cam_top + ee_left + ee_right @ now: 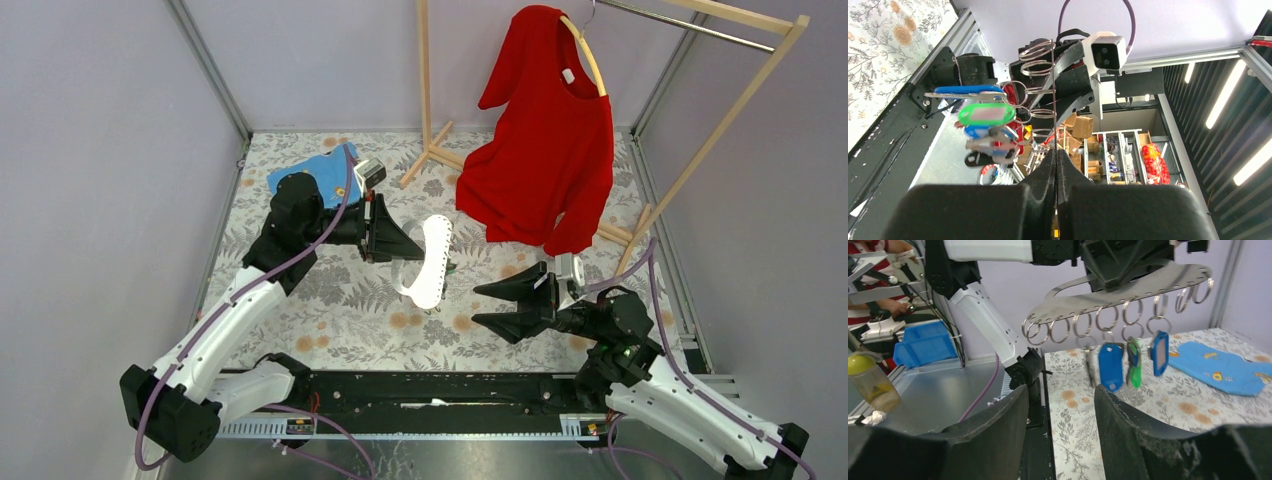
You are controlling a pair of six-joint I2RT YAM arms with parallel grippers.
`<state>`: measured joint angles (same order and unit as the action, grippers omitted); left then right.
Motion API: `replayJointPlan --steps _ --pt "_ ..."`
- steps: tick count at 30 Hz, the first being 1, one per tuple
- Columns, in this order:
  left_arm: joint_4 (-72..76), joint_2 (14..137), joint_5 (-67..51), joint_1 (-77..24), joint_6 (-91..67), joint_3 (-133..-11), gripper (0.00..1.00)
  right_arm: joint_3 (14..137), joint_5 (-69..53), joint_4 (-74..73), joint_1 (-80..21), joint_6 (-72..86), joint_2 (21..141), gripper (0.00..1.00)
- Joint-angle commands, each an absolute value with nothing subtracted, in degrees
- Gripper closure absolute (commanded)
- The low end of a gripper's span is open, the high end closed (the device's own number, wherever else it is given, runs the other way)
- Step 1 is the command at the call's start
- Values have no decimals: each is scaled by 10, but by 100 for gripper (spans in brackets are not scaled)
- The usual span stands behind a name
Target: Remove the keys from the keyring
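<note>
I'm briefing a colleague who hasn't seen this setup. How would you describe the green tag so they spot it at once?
Look at the metal plate the left gripper holds, edged with a row of rings. Among the tags dangling below its middle rings, the green tag hangs between two blue tags, the only green one.

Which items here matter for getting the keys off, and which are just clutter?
In the job: tagged keys, keyring plate, left tool shut on the plate, right tool open.
Lying about: red shirt, wooden rack, blue cloth.
</note>
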<state>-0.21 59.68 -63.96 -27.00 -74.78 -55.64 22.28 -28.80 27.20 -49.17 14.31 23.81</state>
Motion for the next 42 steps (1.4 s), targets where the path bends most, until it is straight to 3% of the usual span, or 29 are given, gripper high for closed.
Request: replayJointPlan --steps 1,19,42 --pt "40 585 -636 -269 -778 -596 100 244 -321 353 -515 117 269 44" --pt "40 574 -618 -279 -787 -603 100 296 -243 321 -615 6 355 58" --pt "40 565 -611 -292 -791 -611 100 304 -179 345 -620 -31 388 57"
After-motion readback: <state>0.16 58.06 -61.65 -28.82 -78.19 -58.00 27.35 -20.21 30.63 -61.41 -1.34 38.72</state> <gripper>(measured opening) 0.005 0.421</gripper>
